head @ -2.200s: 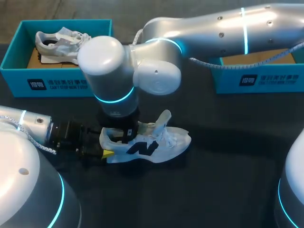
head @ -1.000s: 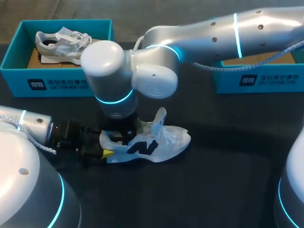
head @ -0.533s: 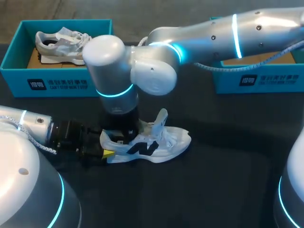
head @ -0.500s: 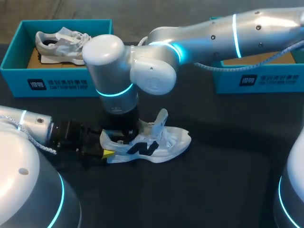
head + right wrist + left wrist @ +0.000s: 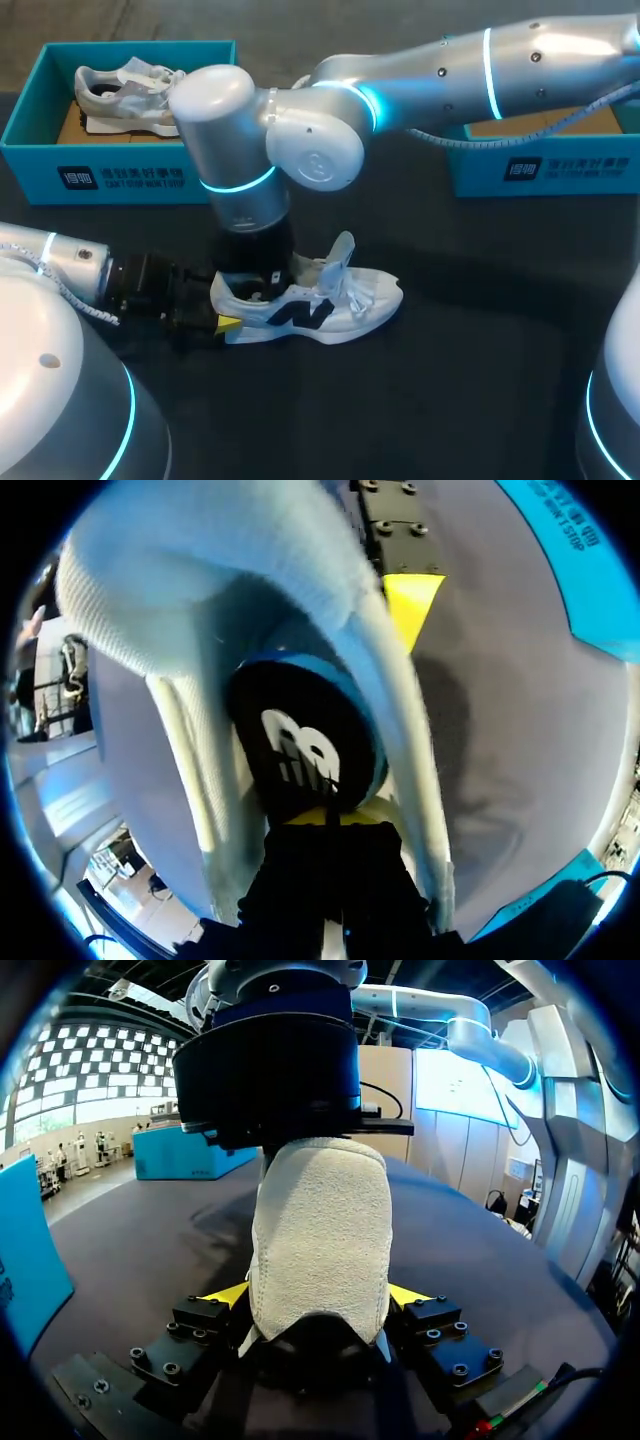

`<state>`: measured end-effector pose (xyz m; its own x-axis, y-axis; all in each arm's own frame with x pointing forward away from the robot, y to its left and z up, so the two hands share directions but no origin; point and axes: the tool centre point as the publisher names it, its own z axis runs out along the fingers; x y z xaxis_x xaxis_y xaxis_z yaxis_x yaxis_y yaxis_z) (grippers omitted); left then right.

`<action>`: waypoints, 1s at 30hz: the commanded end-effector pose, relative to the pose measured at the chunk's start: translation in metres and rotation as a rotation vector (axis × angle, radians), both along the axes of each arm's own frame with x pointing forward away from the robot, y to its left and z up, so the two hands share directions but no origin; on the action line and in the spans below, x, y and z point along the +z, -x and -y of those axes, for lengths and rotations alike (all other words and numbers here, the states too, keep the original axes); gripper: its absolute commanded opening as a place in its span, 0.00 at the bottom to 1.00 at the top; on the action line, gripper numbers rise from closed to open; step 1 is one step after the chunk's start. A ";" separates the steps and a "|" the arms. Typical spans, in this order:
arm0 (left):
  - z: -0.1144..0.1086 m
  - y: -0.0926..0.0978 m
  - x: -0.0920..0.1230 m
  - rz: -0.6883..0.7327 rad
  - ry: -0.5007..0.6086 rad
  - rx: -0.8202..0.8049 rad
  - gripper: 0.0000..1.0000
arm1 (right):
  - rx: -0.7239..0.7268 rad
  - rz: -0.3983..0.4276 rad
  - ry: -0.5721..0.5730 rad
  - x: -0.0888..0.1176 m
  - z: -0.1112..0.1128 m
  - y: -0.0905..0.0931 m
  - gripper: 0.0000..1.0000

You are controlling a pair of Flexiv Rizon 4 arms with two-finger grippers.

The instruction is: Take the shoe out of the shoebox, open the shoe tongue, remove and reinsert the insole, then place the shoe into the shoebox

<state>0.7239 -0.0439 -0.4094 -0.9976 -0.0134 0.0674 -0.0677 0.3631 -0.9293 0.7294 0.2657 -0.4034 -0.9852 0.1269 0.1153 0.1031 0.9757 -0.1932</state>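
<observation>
At the near left of the dark surface, the left arm lies low and level, and the left gripper clamps the heel of the white shoe, one yellow tip on each side of the heel counter. The shoe stands on its sole on the surface around the middle, toe pointing to the right, with its tongue pulled up and standing clear of the laces. The right arm comes in from the far right, crosses past the middle and drops straight down over the shoe's opening. The right gripper is down inside the shoe, at the edge of the dark insole; it is closed. Along the far edge, a teal shoebox sits at the left with a second shoe lying inside it. Another teal shoebox sits at the far right, partly hidden behind the right arm.
</observation>
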 end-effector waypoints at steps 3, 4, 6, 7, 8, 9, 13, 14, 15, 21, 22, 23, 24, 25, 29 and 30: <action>0.000 -0.003 -0.003 -0.001 -0.003 0.000 0.00 | 0.021 -0.052 -0.024 -0.015 0.016 0.010 0.00; 0.000 -0.003 -0.003 -0.001 -0.003 0.000 0.00 | 0.032 -0.055 -0.019 -0.013 0.017 0.010 0.00; 0.000 -0.003 -0.003 -0.001 -0.003 0.000 0.00 | 0.034 -0.055 -0.016 -0.007 0.019 0.009 0.00; 0.000 -0.003 -0.003 -0.001 -0.003 0.000 0.00 | 0.034 -0.055 -0.016 -0.004 0.020 0.009 0.00; 0.000 -0.003 -0.003 -0.001 -0.003 0.000 0.00 | 0.032 -0.050 -0.017 -0.002 0.022 0.008 0.00; 0.000 -0.003 -0.003 -0.001 -0.003 0.000 0.00 | 0.031 -0.046 -0.017 0.000 0.023 0.007 0.00; 0.000 -0.003 -0.003 -0.001 -0.003 0.000 0.00 | 0.025 -0.030 -0.008 0.006 0.029 0.005 0.00; 0.000 -0.003 -0.003 -0.001 -0.003 0.000 0.00 | 0.019 -0.022 -0.007 0.008 0.030 0.005 0.00; 0.000 -0.003 -0.003 -0.001 -0.003 0.000 0.00 | 0.014 -0.017 -0.012 0.009 0.031 0.005 0.00; 0.000 -0.003 -0.003 -0.001 -0.003 0.000 0.00 | 0.007 0.015 -0.037 0.022 0.027 0.003 0.00; 0.000 -0.003 -0.003 -0.001 -0.003 0.000 0.00 | 0.009 0.015 -0.047 0.024 0.025 0.003 0.00; 0.000 -0.003 -0.003 -0.001 -0.003 0.000 0.00 | 0.013 0.016 -0.055 0.025 0.023 0.002 0.00; 0.000 -0.003 -0.003 -0.001 -0.003 0.000 0.00 | 0.017 0.016 -0.056 0.027 0.021 0.002 0.00; 0.000 -0.003 -0.003 -0.001 -0.003 0.000 0.00 | 0.027 0.017 -0.055 0.029 0.018 0.002 0.00; 0.000 -0.003 -0.003 -0.001 -0.003 0.000 0.00 | 0.051 0.010 -0.064 0.035 0.010 0.001 0.00; 0.000 -0.003 -0.003 -0.001 -0.003 0.000 0.00 | 0.056 0.010 -0.065 0.036 0.009 0.001 0.00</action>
<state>0.7244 -0.0434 -0.4091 -0.9976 -0.0144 0.0674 -0.0680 0.3633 -0.9292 0.7288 0.2537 -0.3721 -0.9914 0.0669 0.1125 0.0529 0.9910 -0.1230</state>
